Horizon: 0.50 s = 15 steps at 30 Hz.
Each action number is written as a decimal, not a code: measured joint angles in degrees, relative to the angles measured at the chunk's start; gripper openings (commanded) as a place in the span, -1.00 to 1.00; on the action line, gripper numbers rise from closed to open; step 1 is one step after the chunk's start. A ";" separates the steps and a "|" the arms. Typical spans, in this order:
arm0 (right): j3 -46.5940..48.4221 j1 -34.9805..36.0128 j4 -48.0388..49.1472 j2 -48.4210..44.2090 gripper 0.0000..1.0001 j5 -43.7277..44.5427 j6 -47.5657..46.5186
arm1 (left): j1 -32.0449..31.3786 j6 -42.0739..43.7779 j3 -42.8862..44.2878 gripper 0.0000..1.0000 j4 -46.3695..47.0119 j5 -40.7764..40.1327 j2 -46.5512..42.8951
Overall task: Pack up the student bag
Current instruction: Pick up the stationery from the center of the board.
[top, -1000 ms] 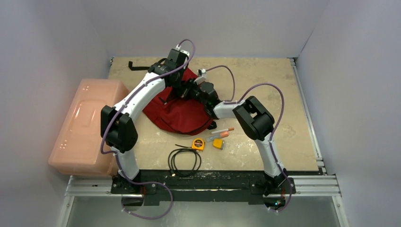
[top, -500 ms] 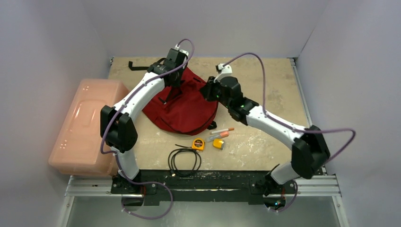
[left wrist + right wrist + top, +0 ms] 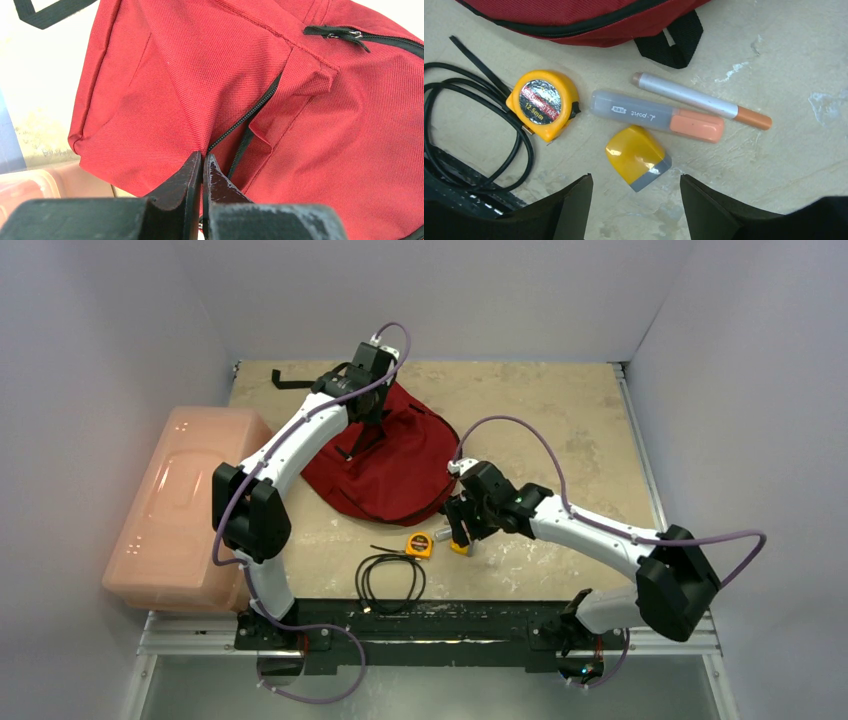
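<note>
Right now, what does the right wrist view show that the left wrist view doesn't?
Only the right wrist view: the open right gripper above a yellow tape measure, a yellow-and-grey cap-like piece, a grey-and-orange marker, a silver pen and a black cable.
Only the left wrist view: the left gripper shut on the student bag beside its partly open zipper, plus the pink box.
Both: the student bag's red fabric and the beige table.

The table (image 3: 560, 410) bears student bag (image 3: 390, 480), tape measure (image 3: 542, 102), cable (image 3: 390, 582) and markers (image 3: 656, 118).
</note>
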 measured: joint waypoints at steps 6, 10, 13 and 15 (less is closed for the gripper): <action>5.49 2.19 -1.68 9.40 0.42 -0.26 -5.16 | 0.00 0.02 0.00 -1.00 0.00 0.00 0.00; 7.43 4.17 -2.99 14.47 0.46 1.62 -7.15 | 0.00 0.02 0.00 -1.00 0.00 0.00 0.00; 8.70 4.96 -4.72 17.14 0.45 2.89 -8.66 | 0.00 0.02 0.00 -1.00 0.00 0.07 0.00; 9.60 5.22 -5.42 18.40 0.42 3.23 -9.38 | 0.00 0.02 0.00 -1.00 0.02 0.17 0.00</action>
